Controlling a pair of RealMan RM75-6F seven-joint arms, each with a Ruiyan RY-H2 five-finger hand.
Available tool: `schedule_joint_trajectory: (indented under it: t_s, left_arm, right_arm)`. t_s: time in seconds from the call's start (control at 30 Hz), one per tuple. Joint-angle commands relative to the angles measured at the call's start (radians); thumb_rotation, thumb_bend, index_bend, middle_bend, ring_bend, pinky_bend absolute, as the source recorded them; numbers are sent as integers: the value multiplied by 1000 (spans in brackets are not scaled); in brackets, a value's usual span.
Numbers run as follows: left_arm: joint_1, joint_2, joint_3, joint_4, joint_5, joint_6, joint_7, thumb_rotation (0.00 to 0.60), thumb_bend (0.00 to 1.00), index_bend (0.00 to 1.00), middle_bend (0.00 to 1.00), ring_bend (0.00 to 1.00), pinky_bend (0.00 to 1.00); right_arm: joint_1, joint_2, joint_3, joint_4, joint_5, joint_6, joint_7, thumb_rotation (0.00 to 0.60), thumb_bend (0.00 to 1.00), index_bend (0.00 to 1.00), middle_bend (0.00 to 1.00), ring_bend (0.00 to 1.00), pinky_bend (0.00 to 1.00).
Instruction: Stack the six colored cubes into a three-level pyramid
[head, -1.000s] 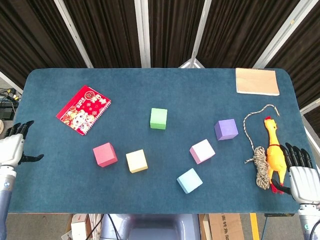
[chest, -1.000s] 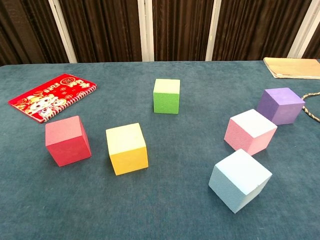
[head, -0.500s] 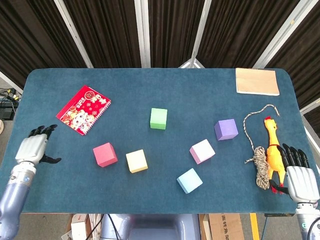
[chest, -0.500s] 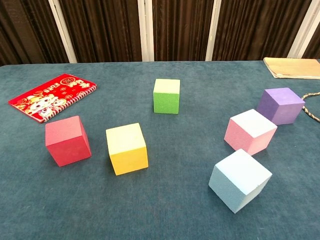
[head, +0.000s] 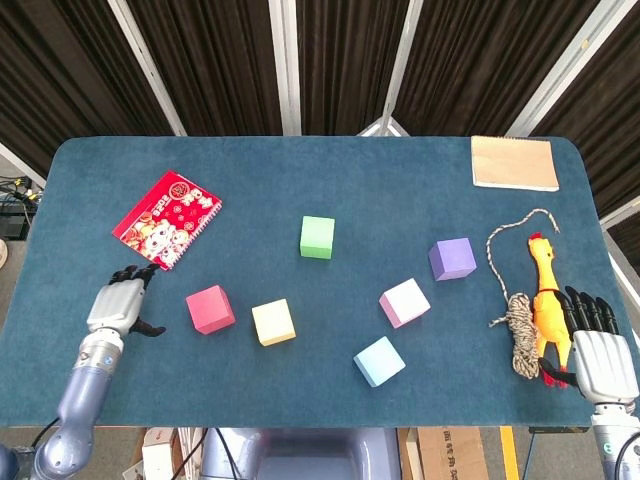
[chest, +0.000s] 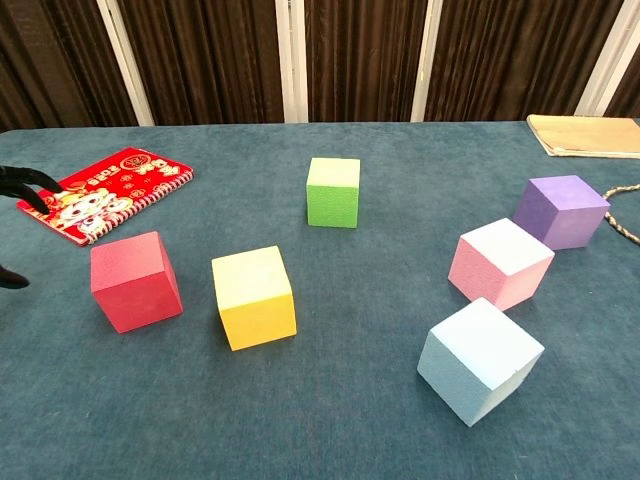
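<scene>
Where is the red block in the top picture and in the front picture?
Head view: the red cube sits low on the left part of the table, just right of the left hand.
Chest view: the red cube is at the left, in the near row.
Shared landmark: in both views the yellow cube stands just to its right, apart from it.

Red cube (head: 210, 309), yellow cube (head: 273, 322), green cube (head: 317, 237), purple cube (head: 452, 259)

Head overhead; chest low, perhaps nearer
</scene>
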Motion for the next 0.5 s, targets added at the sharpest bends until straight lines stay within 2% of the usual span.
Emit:
schedule_joint_trajectory:
  t_s: [0.03,0.2,0.5]
  left_arm:
    - [-21,-18,-1,-3,-14,18,20,600,129,100,148,16,4]
    - [-54,-28,-15,-29,-69,22,41,600,129,100,157,20,4]
    - [-121,-91,-28,-43,-132,93,113,600,129,100,166,22,4]
  right_arm:
    - [0,1,1,1,0,1,2,600,185,50,63,28,0]
    - [-1,3,0,1,-1,2,6,600,185,50,63,28,0]
    - [0,3,1,8,4,-3,17,600,185,50,63,28,0]
